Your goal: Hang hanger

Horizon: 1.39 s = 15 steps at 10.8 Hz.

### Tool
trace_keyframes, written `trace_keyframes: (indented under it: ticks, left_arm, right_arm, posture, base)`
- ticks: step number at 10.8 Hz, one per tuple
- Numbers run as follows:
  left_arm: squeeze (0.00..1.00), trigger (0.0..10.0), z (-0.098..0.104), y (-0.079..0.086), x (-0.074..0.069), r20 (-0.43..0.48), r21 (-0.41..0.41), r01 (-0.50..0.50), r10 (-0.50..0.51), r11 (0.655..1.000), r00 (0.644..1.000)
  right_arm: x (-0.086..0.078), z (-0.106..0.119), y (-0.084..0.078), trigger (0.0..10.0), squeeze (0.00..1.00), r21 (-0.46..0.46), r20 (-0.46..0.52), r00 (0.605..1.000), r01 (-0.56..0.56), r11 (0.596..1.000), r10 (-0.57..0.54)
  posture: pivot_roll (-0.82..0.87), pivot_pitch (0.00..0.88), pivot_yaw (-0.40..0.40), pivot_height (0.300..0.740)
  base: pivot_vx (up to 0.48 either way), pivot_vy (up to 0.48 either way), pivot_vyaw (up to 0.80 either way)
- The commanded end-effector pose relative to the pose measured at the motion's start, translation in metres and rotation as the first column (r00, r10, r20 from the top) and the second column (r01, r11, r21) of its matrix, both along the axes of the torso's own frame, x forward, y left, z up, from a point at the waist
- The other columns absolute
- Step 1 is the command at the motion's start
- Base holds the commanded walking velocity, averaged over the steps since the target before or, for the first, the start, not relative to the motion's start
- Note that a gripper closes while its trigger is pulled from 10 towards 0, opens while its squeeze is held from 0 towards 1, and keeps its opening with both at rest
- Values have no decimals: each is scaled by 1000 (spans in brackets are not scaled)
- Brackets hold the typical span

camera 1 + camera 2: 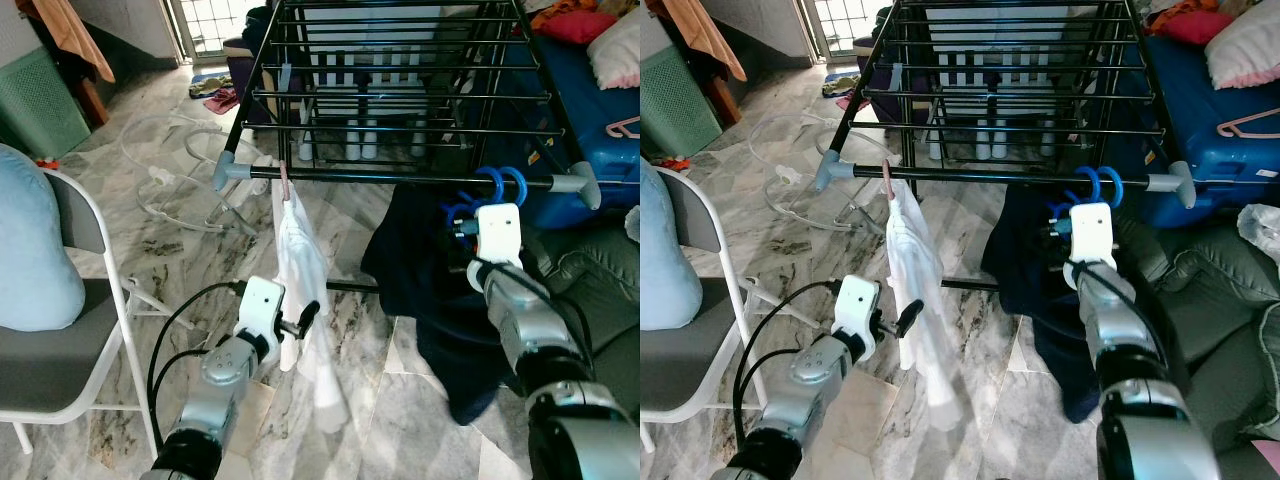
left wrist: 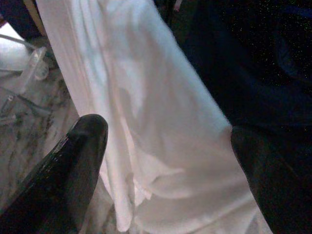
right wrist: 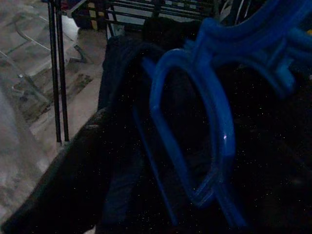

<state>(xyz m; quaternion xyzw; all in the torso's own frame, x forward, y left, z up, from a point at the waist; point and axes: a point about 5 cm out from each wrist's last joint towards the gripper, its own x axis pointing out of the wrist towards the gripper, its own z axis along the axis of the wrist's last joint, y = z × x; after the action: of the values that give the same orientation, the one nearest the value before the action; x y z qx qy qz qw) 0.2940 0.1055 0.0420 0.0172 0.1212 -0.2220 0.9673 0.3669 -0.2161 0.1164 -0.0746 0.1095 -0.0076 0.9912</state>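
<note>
A black drying rack (image 1: 400,176) stands ahead. A blue hanger (image 1: 503,181) carrying a dark navy garment (image 1: 420,270) is hooked over the right part of its front bar. My right gripper (image 1: 487,207) is raised just below those hooks, and in the right wrist view the blue hanger (image 3: 214,122) lies between its open fingers. A white garment (image 1: 300,250) hangs from a pink hanger (image 1: 284,180) at the bar's left. My left gripper (image 1: 300,325) is low beside that cloth and open; the white garment (image 2: 146,97) lies just beyond its fingertips (image 2: 87,136).
A grey folding chair (image 1: 60,350) with a light blue cushion (image 1: 30,250) stands close on my left. A blue case (image 1: 590,110) with a pink hanger (image 1: 625,127) on it is at the right, with grey-green padding (image 1: 590,270) below. Clear plastic tubing (image 1: 170,170) lies on the marble floor.
</note>
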Motion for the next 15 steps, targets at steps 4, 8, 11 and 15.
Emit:
trace_keyframes:
  ticks: [4, 8, 11, 15]
  left_arm:
    - [0, 10000, -4, 4, -3, -18, 23, 3, -3, 1000, 1000]
    - [0, 10000, -4, 4, -3, -18, 23, 3, -3, 1000, 1000]
    - [0, 10000, -4, 4, -3, -18, 23, 3, -3, 1000, 1000]
    - [0, 10000, -9, 5, -6, -41, 41, -7, 9, 999, 999]
  right_arm:
    - [4, 6, 1, 0, 0, -8, 8, 1000, -20, 1000, 20]
    - [4, 6, 1, 0, 0, -8, 8, 1000, -20, 1000, 20]
    - [4, 6, 1, 0, 0, -8, 8, 1000, -20, 1000, 20]
    - [9, 10, -10, 0, 0, 7, -18, 1000, -7, 1000, 7]
  posture:
    - [-195, 56, 74, 740]
    - [-195, 56, 74, 740]
    - [-195, 56, 74, 740]
    - [-180, 56, 64, 740]
  base:
    - [0, 0, 0]
    - [0, 0, 0]
    - [0, 0, 0]
    - [0, 0, 0]
